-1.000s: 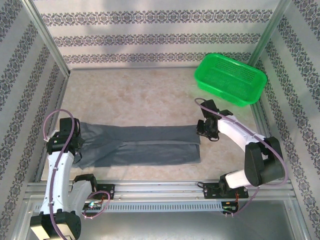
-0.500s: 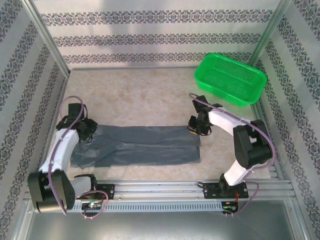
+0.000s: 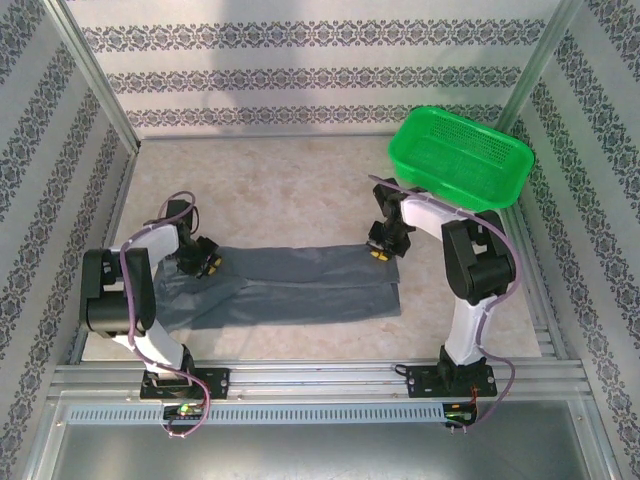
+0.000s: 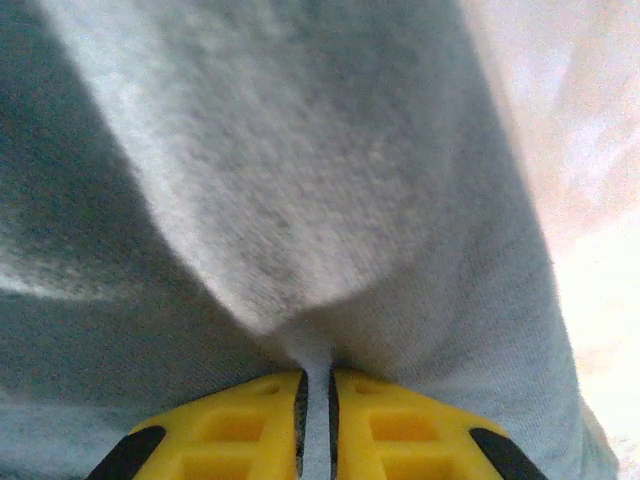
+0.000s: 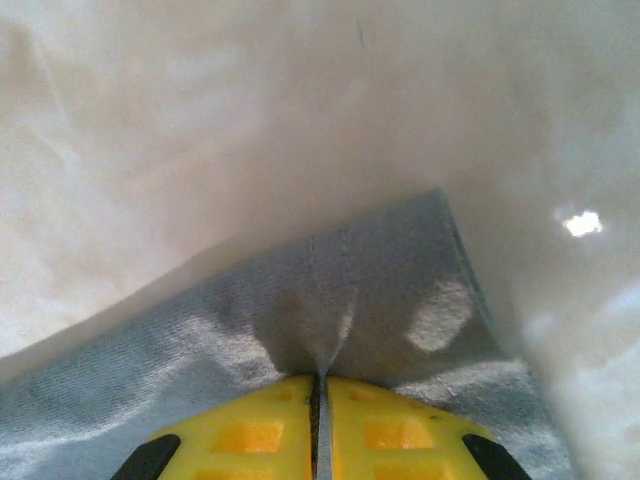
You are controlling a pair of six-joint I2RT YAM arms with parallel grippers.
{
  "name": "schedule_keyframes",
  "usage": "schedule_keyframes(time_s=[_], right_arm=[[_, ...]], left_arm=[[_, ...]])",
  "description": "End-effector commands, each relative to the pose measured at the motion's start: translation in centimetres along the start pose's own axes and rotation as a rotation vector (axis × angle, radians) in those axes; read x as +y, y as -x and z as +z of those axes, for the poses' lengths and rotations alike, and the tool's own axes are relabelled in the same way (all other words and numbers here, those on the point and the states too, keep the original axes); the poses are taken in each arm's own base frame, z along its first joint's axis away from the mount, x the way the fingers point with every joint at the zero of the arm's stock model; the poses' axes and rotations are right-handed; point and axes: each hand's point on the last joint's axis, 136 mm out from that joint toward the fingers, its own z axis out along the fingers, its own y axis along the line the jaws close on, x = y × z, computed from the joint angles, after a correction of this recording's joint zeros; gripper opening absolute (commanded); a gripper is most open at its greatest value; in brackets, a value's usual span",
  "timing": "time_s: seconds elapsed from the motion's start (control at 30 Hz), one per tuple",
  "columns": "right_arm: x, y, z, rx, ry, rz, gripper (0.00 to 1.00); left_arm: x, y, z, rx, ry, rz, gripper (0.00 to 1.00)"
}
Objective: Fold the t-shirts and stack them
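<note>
The table (image 3: pixel 300 180) bore the t-shirt (image 3: pixel 300 290) as a folded band near its front edge, long axis left to right. The left gripper (image 3: pixel 204 263) and right gripper (image 3: pixel 381 250) were each clamped on the far edge at its own end, the cloth lying toward the bases.

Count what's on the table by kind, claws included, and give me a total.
Grey t-shirt: 1
Green basket: 1
Claws: 2, the left claw and the right claw, each pinching an end of the t-shirt
Total: 4
</note>
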Motion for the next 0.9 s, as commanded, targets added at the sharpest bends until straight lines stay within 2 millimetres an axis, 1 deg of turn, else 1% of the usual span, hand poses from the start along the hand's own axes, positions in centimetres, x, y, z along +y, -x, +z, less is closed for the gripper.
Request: schedule_keyframes(time_s=[0.0, 0.07, 0.13, 0.17, 0.2, 0.23, 0.3, 0.37, 0.4, 0.43, 0.5, 0.53, 0.6, 0.7, 0.8, 0.87], right_arm=[[-0.9, 1.9, 1.4, 0.021, -0.060, 0.066, 0.14], [0.2, 3.9, 1.5, 0.011, -0.037, 0.078, 0.15], [1.8, 6.3, 1.6, 0.000, 0.012, 0.076, 0.16], [2.8, 7.5, 1.5, -0.001, 0.042, 0.064, 0.15], [4.3, 8.8, 0.7, -0.018, 0.080, 0.038, 0.16], [5.0, 9.5, 0.3, -0.022, 0.092, 0.015, 0.16], [6.7, 10.8, -1.5, -0.073, 0.129, -0.057, 0.19], [7.8, 10.9, -3.4, -0.128, 0.166, -0.117, 0.24], [8.3, 10.7, -4.4, -0.150, 0.189, -0.142, 0.26], [8.8, 10.2, -4.9, -0.157, 0.214, -0.166, 0.27], [9.9, 8.6, -6.2, -0.168, 0.283, -0.209, 0.31], [10.5, 7.7, -6.5, -0.162, 0.324, -0.231, 0.32], [11.7, 5.5, -7.6, -0.150, 0.407, -0.276, 0.33], [13.2, 2.4, -9.0, -0.129, 0.498, -0.347, 0.34], [13.8, -0.2, -9.9, -0.115, 0.541, -0.397, 0.35], [13.8, -1.4, -10.1, -0.104, 0.552, -0.410, 0.36]], left_arm=[[-1.8, 2.9, 0.8, -0.021, -0.057, -0.024, 0.17], [-3.7, 4.6, 0.8, -0.031, -0.102, 0.000, 0.18], [-5.8, 6.0, 0.4, -0.038, -0.145, 0.029, 0.20], [-7.0, 6.6, -0.1, -0.046, -0.171, 0.053, 0.21], [-8.0, 7.0, -0.6, -0.052, -0.197, 0.076, 0.23], [-8.6, 7.2, -1.3, -0.061, -0.210, 0.097, 0.24], [-9.2, 7.0, -2.9, -0.087, -0.212, 0.153, 0.27], [-9.2, 6.2, -3.8, -0.092, -0.213, 0.195, 0.29], [-9.2, 5.5, -4.0, -0.090, -0.218, 0.226, 0.31], [-9.1, 5.0, -4.1, -0.086, -0.217, 0.248, 0.32], [-9.2, 3.6, -3.9, -0.067, -0.235, 0.320, 0.34], [-9.0, 3.3, -3.8, -0.059, -0.231, 0.344, 0.35], [-7.6, 3.4, -3.6, -0.064, -0.152, 0.383, 0.35], [-6.4, 4.0, -4.0, -0.094, -0.074, 0.443, 0.36], [-5.9, 4.3, -3.9, -0.093, -0.040, 0.479, 0.36], [-5.7, 4.2, -3.4, -0.077, -0.035, 0.502, 0.37]])
